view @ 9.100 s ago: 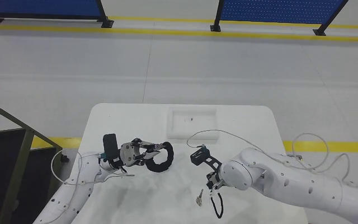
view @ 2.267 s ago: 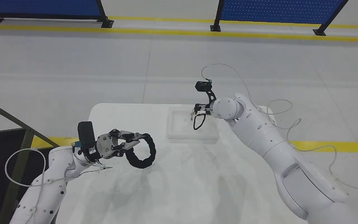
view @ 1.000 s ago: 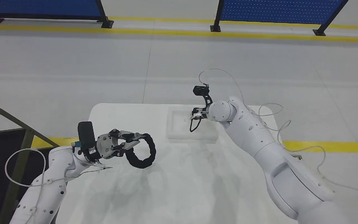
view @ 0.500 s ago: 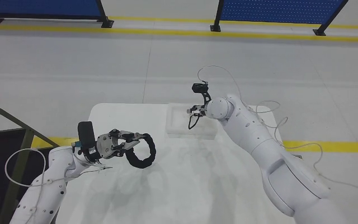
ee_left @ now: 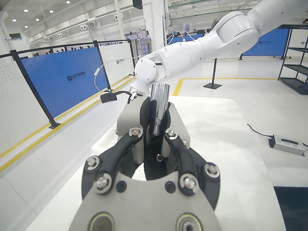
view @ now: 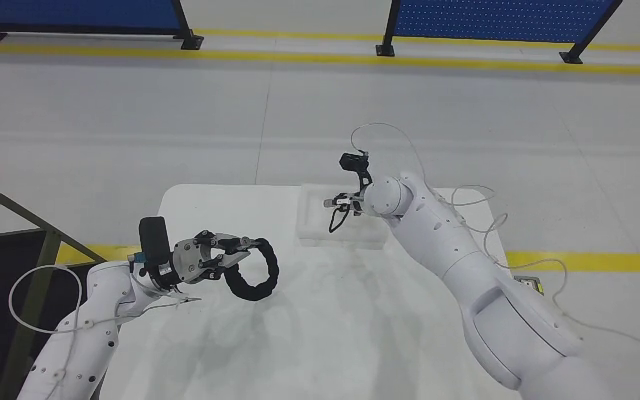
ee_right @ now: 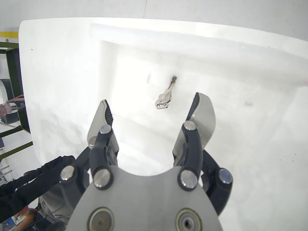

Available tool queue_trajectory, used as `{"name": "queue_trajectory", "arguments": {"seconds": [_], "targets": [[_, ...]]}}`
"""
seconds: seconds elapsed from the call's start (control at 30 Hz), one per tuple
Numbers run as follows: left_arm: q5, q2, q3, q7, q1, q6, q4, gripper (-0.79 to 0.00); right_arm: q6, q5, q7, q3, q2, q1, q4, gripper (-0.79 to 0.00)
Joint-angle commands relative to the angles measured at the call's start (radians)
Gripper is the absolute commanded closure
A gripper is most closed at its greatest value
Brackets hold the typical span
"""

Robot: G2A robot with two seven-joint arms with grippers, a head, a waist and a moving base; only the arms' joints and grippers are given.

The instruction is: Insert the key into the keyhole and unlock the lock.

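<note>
My left gripper (view: 232,262) is shut on the lock (view: 255,280), a black cable loop with a chrome cylinder (ee_left: 160,92), held above the table's left side. In the left wrist view the cylinder stands up between the left gripper's (ee_left: 154,108) pads. The small silver key (ee_right: 164,98) lies flat on the floor of the white tray (ee_right: 103,56). My right gripper (ee_right: 151,104) hangs open just above it, fingers either side of the key's head and not touching it. From above, the right gripper (view: 335,205) is over the tray's (view: 312,232) left part.
The white table (view: 350,320) has the tray at its far edge. A black strap (ee_right: 28,176) dangles from my right wrist. Blue fence panels (view: 480,20) stand on the floor beyond. A dark metal frame (view: 30,250) stands left of the table.
The key, earlier on the table's front by my right gripper, now lies in the tray. Over the last second my right gripper slid slightly left above the tray. The left arm has kept still.
</note>
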Motion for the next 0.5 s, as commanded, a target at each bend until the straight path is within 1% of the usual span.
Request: {"name": "queue_trajectory", "arguments": {"seconds": [0.0,0.07,0.17,0.2,0.23,0.33,0.47], "targets": [[0.0,0.0,0.0,0.0,0.0,0.0,0.0,0.0,0.008,-0.003,-0.003,-0.001,-0.006,0.001,0.01,-0.557],[0.0,0.0,0.0,0.0,0.0,0.0,0.0,0.0,0.01,-0.003,-0.005,-0.003,-0.013,0.001,0.02,-0.554],[0.0,0.0,0.0,0.0,0.0,0.0,0.0,0.0,0.009,-0.001,-0.006,-0.006,-0.025,0.0,0.039,-0.517],[0.0,0.0,0.0,0.0,0.0,0.0,0.0,0.0,0.009,0.002,-0.008,-0.006,-0.029,0.001,0.047,-0.428],[0.0,0.0,0.0,0.0,0.0,0.0,0.0,0.0,0.01,0.004,-0.011,-0.005,-0.033,0.002,0.056,-0.385],[0.0,0.0,0.0,0.0,0.0,0.0,0.0,0.0,0.016,0.006,-0.027,-0.005,-0.045,0.007,0.083,-0.342],[0.0,0.0,0.0,0.0,0.0,0.0,0.0,0.0,0.031,-0.004,-0.044,-0.011,-0.062,0.014,0.112,-0.317]]}}
